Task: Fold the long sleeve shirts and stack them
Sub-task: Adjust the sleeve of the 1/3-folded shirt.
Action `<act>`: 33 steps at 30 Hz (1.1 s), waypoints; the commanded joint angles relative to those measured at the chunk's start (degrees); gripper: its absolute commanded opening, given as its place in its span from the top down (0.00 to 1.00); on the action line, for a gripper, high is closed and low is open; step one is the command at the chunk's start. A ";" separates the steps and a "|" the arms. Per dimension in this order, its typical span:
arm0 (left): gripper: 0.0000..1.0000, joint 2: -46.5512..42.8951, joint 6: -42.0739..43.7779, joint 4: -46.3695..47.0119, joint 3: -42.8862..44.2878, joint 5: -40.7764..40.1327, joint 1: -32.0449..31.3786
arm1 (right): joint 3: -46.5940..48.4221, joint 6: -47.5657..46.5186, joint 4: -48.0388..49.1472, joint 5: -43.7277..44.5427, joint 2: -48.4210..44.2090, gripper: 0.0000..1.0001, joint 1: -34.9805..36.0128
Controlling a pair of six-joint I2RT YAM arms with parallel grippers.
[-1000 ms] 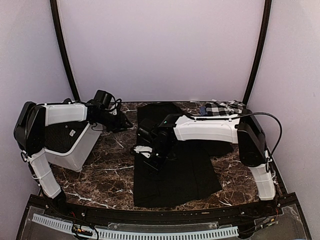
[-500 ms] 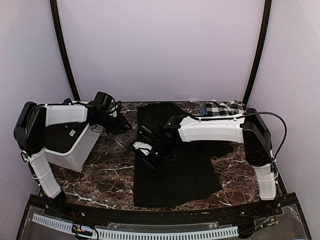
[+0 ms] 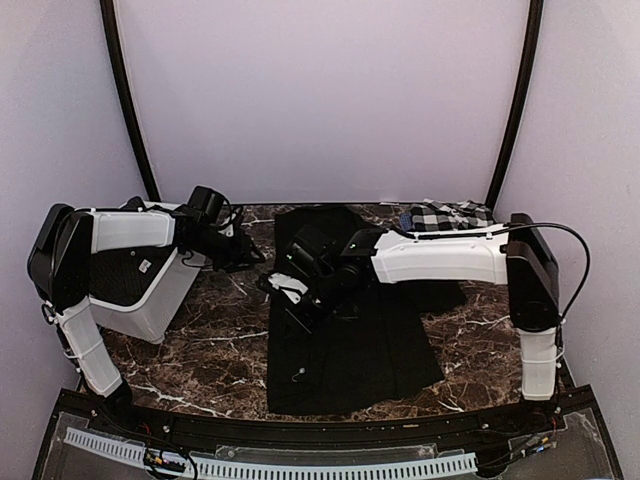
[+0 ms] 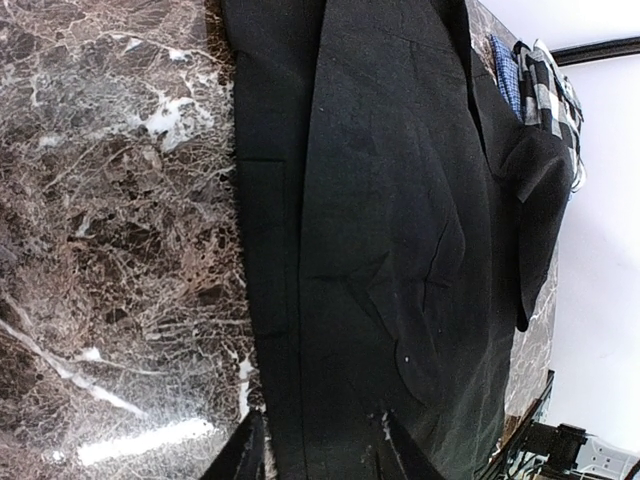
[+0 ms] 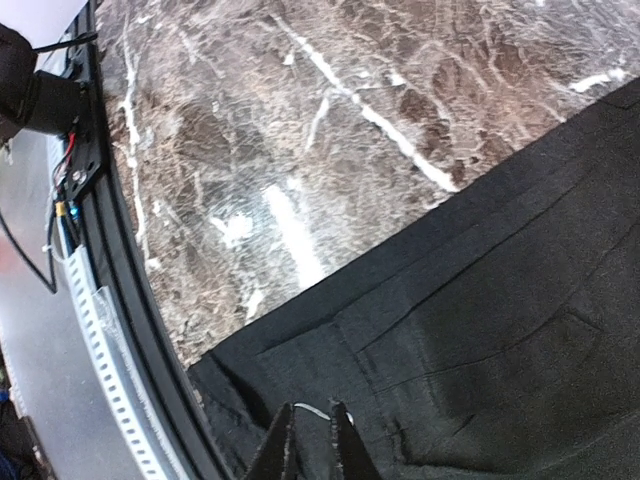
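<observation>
— What is your left gripper doing?
— My left gripper (image 4: 320,430) hangs with its fingers spread wide and nothing between them. One finger is above the marble table (image 4: 100,200) and the other is above the black shirt (image 4: 390,230). The shirt's edge runs beneath the gap.
— And the right?
— My right gripper (image 5: 312,415) is over the same shirt, near its edge. Its fingers are drawn close with only a thin slit between them, and I cannot tell whether they hold any cloth. Ahead of it, the shirt's corner lies by the table's rim.
— Where is the other shirt?
— The checked shirt (image 3: 447,215) lies crumpled well beyond both grippers, past the black one. The white bin (image 3: 150,305) sits beside my left arm.
</observation>
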 commanded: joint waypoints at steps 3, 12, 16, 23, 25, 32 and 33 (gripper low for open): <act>0.65 -2.40 0.12 -0.33 -3.16 2.48 -1.16 | -7.63 7.48 7.87 7.68 -7.23 0.79 -4.32; 0.65 -2.56 0.20 -0.11 -5.94 3.75 -7.21 | -22.01 18.44 30.39 3.19 -11.29 0.66 -18.93; 0.65 -2.34 0.15 -0.64 -5.61 4.24 -9.06 | -23.08 20.90 36.61 -0.59 -8.05 0.64 -22.68; 0.65 -1.77 0.62 -2.69 -3.28 4.58 -10.36 | -22.79 25.59 43.32 -3.78 -2.64 0.61 -26.31; 0.66 -1.82 0.89 -3.40 -2.95 4.53 -10.46 | -22.53 26.00 42.86 -2.81 -1.90 0.59 -26.53; 0.66 -2.21 0.91 -4.44 -2.76 4.48 -10.74 | -23.05 27.61 43.02 -0.17 -0.25 0.52 -26.71; 0.66 -2.26 0.86 -4.51 -2.67 4.49 -10.79 | -23.06 28.16 43.35 -0.35 0.23 0.52 -26.68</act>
